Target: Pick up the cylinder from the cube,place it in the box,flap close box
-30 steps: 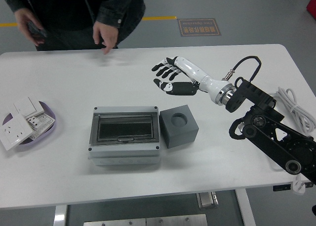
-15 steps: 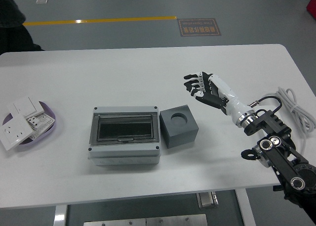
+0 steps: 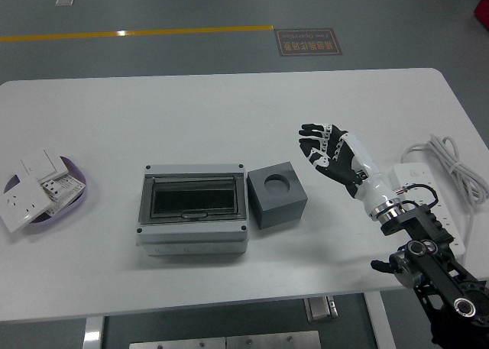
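A dark grey cube (image 3: 276,204) stands mid-table, and the round socket (image 3: 276,184) in its top is empty. No cylinder shows anywhere. Just left of the cube, touching or nearly so, sits the grey box (image 3: 192,231) with its clear flap (image 3: 192,199) lying flat and closed. My right hand (image 3: 321,145) hovers to the right of the cube, apart from it, with its black-and-white fingers spread and nothing in them. The left arm is out of the picture.
A purple dish (image 3: 76,198) holding white switch plates sits at the table's left edge. A white power strip (image 3: 434,198) and its coiled cable (image 3: 457,164) lie at the right edge, beside my right forearm.
My right arm has drawn back to the right and toward the near edge, uncovering the power strip. The person at the far side has left the view.
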Controlling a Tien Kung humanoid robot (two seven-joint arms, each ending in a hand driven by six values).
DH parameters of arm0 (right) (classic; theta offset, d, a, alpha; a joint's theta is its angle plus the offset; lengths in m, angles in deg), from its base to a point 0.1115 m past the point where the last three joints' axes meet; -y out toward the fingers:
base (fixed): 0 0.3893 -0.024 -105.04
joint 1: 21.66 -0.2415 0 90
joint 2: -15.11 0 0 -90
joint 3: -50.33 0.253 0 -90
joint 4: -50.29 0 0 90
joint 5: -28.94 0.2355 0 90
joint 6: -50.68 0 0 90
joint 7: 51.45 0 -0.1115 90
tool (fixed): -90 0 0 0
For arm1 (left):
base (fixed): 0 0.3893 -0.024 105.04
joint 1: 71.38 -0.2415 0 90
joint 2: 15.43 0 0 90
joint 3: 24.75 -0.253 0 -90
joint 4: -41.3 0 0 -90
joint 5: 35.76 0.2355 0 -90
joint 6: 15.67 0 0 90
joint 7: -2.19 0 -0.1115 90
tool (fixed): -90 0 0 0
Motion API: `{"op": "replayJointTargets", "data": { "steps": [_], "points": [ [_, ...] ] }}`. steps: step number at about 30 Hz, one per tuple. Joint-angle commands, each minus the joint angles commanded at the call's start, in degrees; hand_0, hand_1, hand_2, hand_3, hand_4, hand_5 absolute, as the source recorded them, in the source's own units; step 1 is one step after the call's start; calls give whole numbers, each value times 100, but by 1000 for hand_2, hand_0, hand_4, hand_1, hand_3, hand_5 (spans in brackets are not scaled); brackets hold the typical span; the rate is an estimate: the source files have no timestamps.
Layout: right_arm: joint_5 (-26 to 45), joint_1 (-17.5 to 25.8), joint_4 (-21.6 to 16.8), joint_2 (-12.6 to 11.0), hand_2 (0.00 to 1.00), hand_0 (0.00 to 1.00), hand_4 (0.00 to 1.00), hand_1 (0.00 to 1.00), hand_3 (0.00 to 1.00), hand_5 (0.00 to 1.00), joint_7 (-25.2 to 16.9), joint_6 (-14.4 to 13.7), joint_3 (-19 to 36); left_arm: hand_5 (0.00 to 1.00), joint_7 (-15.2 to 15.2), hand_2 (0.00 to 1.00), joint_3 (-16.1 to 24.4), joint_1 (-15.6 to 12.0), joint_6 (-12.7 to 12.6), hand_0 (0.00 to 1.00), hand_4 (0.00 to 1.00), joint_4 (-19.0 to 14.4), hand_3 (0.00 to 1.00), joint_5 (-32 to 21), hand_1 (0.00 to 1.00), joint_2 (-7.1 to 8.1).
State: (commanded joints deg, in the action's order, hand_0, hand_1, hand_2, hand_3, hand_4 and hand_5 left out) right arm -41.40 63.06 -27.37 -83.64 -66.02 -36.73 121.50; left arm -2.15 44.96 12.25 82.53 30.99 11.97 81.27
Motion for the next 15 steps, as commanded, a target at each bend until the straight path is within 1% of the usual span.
{"op": "replayJointTargets", "data": {
  "steps": [1,12,13,15],
  "points": [
    [-1,10,-5,2,684,737,781,700,741,200,12,-2,4,331,-8,679,5,-5,-5,638,818,0,740,8,678,6],
    [-154,58,-45,-88,673,721,788,688,735,197,195,-20,50,331,-3,679,109,-3,-60,638,818,0,740,19,678,1],
    [-182,49,-52,-97,667,720,783,689,704,210,203,-23,54,331,-2,679,108,1,-62,638,817,0,739,15,678,2],
    [-252,28,-74,-112,667,720,783,689,704,210,258,-53,68,331,-6,679,104,2,-68,638,817,0,739,7,678,3]
  ]
}}
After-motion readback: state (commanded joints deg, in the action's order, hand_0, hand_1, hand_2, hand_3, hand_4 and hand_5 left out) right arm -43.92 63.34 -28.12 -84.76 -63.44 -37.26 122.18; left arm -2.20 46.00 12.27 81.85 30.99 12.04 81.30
